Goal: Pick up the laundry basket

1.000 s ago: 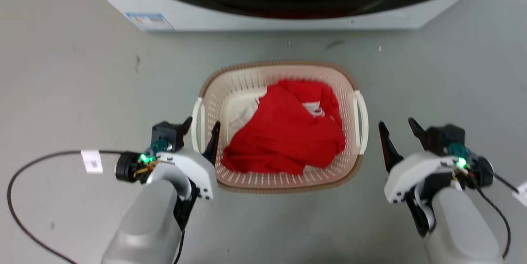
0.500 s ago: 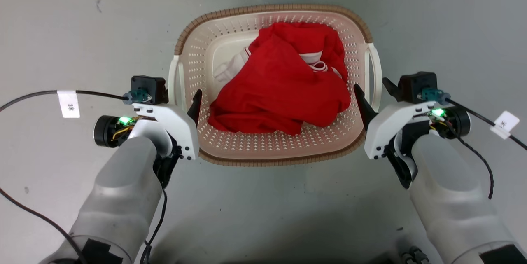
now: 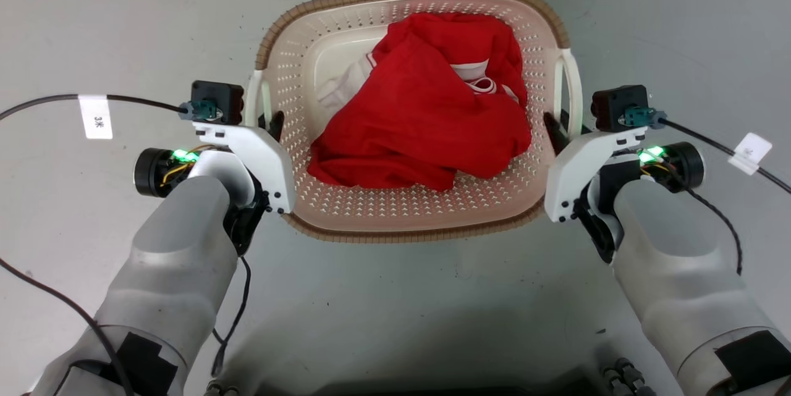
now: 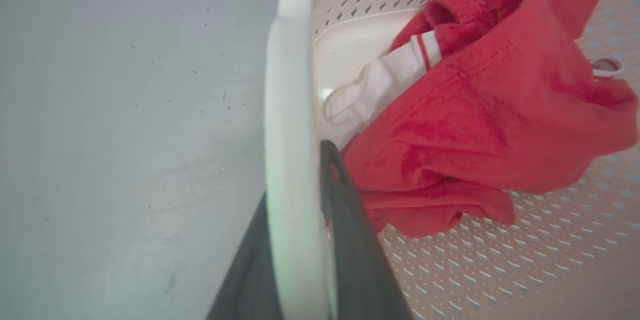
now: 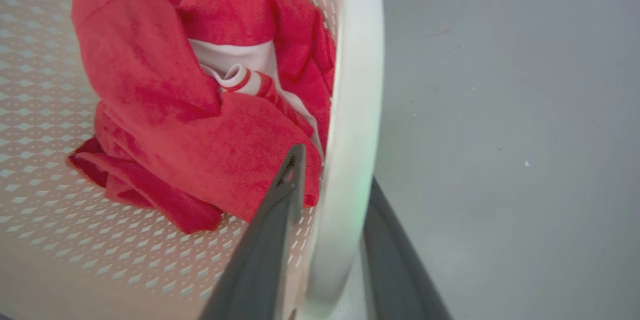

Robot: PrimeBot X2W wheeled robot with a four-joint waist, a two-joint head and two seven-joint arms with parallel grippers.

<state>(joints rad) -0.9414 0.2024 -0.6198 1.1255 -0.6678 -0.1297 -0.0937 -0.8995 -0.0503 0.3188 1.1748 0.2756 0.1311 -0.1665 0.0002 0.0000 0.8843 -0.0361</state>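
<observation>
The laundry basket is cream with perforated walls and a brown woven-look rim, and sits on the grey floor between my arms. A red and white garment lies crumpled inside it. My left gripper is closing on the basket's white left handle. The left wrist view shows that handle between the dark fingers. My right gripper is closing on the white right handle. In the right wrist view this handle runs between the two fingers.
Black cables with white tags trail from both wrists, one tag at the left and one tag at the right. Bare grey floor surrounds the basket. My own base shows dark at the bottom edge.
The head camera has tilted down, so the washing machine left the picture. Both grippers moved down onto the basket's side handles and are closing on them.
</observation>
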